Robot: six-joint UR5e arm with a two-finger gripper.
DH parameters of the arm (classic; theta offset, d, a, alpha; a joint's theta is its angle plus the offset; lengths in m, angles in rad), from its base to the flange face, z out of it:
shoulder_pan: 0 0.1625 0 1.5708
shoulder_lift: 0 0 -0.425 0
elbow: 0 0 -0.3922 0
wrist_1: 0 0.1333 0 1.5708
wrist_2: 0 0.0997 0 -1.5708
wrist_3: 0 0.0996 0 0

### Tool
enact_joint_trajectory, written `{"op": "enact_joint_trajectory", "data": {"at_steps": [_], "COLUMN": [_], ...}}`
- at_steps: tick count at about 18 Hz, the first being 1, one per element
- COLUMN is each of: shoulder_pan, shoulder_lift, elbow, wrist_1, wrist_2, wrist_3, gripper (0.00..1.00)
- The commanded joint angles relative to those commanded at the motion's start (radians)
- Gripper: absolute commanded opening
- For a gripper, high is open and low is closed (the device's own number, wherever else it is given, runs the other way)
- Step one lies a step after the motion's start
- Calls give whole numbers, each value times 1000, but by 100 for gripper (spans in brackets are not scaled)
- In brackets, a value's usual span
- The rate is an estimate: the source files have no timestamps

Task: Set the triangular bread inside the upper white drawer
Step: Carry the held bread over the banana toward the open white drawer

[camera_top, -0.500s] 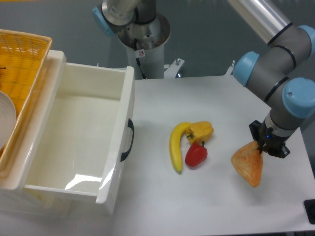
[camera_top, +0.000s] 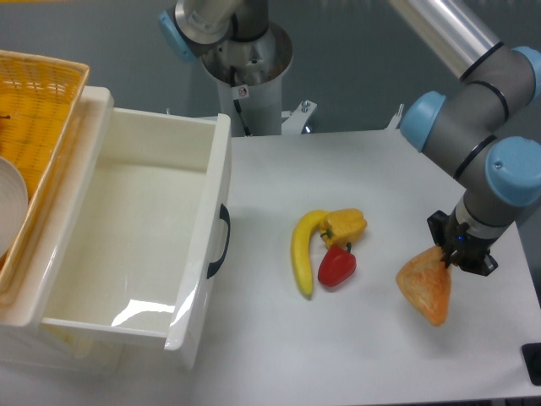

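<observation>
Orange-tan mottled bread [camera_top: 425, 290] — white drawer [camera_top: 135, 228]

A flat white rectangular counter [camera_top: 338, 338] fills most of the view, its surface matte and evenly lit, with soft shadows on it. Behind it lies a plain grey-blue floor [camera_top: 355, 51] (smooth and dim). At the lower right corner, on the counter, a small dark patch [camera_top: 532, 362] shows, too little to identify.
</observation>
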Motion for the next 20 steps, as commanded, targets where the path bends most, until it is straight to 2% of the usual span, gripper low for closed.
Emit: {"op": "enact_joint_trajectory", "data": {"at_steps": [3, 6, 9, 13, 20], "shoulder_pan": [-21, -31, -51, -84, -107], "shoulder_lift": [3, 46, 110, 193, 327], "elbow": [3, -4, -20, -32, -87], "wrist_1": [-2, -35, -61, -67, -78], "wrist_2": [-26, -99, -170, -239, -353], "wrist_3": [-63, -155, -222, -336, -428], "gripper": [4, 3, 0, 0, 0]}}
